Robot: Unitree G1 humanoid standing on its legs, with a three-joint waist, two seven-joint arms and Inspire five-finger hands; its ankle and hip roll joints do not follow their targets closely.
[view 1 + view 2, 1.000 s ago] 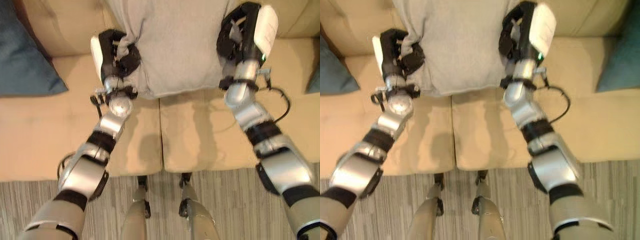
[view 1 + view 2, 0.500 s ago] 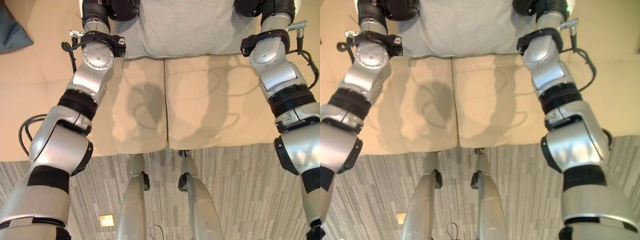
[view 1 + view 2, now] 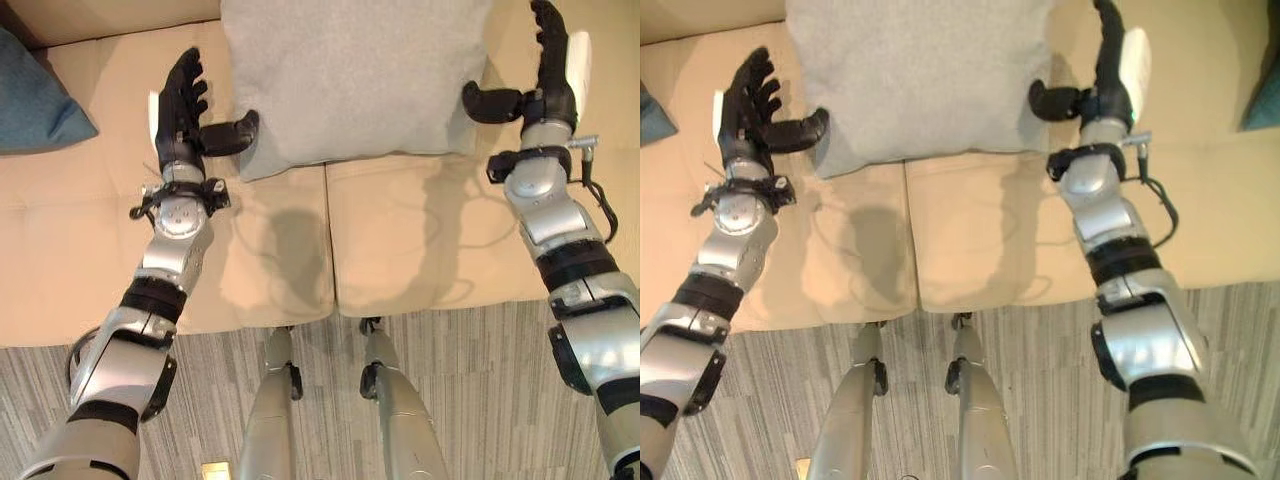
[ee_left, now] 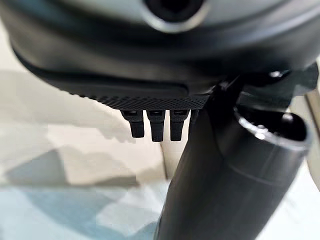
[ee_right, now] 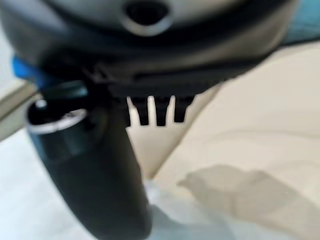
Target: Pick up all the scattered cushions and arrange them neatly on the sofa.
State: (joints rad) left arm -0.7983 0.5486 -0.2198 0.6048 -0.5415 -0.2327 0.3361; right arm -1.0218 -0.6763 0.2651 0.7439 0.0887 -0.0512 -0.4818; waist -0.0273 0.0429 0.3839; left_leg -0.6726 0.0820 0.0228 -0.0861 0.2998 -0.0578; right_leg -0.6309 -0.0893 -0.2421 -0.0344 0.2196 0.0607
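The cushion [image 3: 352, 78] is sitting on the sofa [image 3: 420, 250], leaning back against the backrest, right over the seam between the two seat pads. The left hand [image 3: 180, 110] is hovering just left of it, fingers [image 3: 190, 75] pointing toward the backrest and thumb reaching in near the cushion's lower left corner. The right hand [image 3: 548, 75] is flanking it on the right, thumb pointing in at the cushion's right edge. A second cushion [image 3: 40, 105] is lying far left on the sofa. The floor [image 3: 480, 400] is running in front of the seat.
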